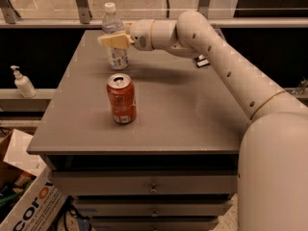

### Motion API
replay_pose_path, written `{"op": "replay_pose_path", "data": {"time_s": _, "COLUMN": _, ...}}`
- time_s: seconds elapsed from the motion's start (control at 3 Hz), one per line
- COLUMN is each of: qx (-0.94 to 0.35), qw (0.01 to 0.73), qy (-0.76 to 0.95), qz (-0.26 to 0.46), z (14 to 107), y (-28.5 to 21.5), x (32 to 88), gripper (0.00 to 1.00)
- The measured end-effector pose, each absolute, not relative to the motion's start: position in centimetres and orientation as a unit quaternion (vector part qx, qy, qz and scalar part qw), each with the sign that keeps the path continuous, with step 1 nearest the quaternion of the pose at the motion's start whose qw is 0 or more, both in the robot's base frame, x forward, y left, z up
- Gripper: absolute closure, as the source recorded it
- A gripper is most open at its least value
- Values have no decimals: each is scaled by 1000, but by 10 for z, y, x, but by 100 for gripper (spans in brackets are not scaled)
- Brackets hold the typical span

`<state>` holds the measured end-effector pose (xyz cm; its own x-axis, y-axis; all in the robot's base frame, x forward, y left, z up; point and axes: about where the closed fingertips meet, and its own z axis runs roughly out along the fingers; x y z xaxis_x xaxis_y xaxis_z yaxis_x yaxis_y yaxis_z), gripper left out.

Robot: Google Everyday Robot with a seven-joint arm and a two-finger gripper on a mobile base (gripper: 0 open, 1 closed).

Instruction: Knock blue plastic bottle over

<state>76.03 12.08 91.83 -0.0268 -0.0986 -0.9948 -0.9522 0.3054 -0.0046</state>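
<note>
Camera view, one entry.

Table (192, 124): I am reaching across to its far-left corner. The far edge is running just behind, and bare grey top is lying to the right.

Soda can (121, 99): standing near, in front.

Gripper (114, 40): I am closing it across the middle of the blue plastic bottle (111, 24). It is about half open.

Bottle: standing upright, with a white cap, a clear bluish body and a label below my gripper.

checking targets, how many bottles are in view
2: the blue plastic bottle far back on the table, gripper at its upper part; a white pump bottle off to the left.
</note>
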Motion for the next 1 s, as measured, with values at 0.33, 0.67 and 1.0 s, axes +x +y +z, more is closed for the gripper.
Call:
{"op": "replay_pose_path", "data": {"time_s": 0.33, "qx": -436, "qw": 542, "qy": 600, "qz": 395, "z": 917, "y": 116, "x": 758, "gripper": 64}}
{"op": "replay_pose_path", "data": {"time_s": 0.67, "qx": -440, "qw": 544, "qy": 603, "qz": 384, "z": 921, "y": 95, "x": 755, "gripper": 88}}
{"op": "replay_pose_path", "data": {"time_s": 1.0, "qx": -456, "qw": 541, "qy": 607, "qz": 362, "z": 936, "y": 59, "x": 751, "gripper": 100}}
